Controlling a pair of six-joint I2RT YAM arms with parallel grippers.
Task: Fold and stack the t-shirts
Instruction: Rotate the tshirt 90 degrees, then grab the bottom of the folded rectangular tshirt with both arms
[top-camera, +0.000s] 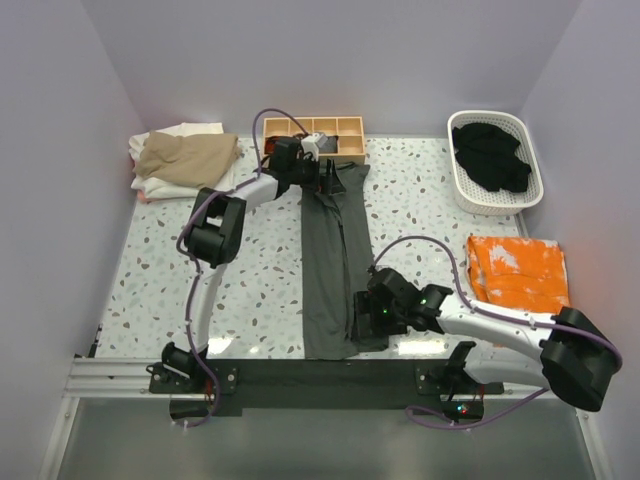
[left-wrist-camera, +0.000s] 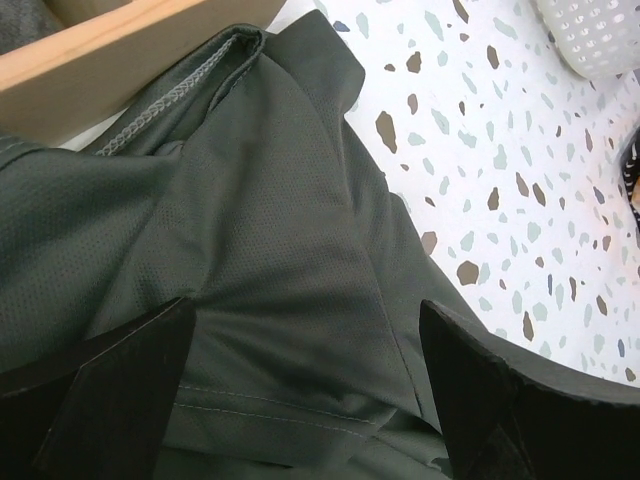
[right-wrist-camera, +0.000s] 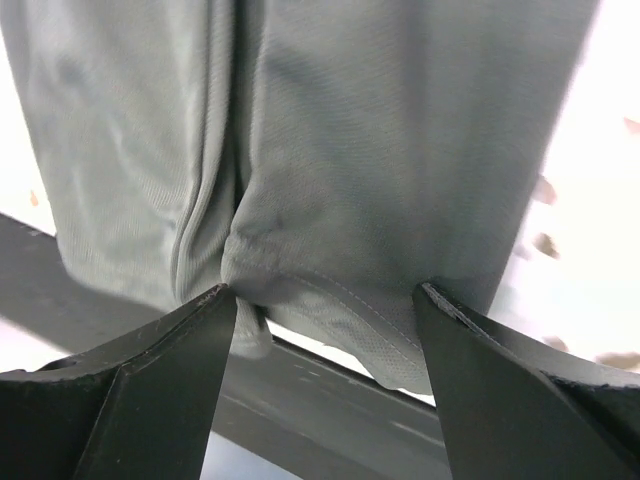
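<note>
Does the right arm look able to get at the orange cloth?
Probably yes: the orange cloth lies uncovered beside the right arm, and the right gripper is open, straddling the near edge of the grey shirt.

I count one charcoal t-shirt, one tan t-shirt, one black garment, one orange cloth, one wooden tray and one white basket.

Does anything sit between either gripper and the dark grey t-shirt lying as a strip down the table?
Nothing visible does. The left gripper is open at the far end of the dark charcoal-grey soft cloth t-shirt, and the right gripper is open at its near hem. The compartmented wooden tray lies just beyond the far end, not between.
</note>
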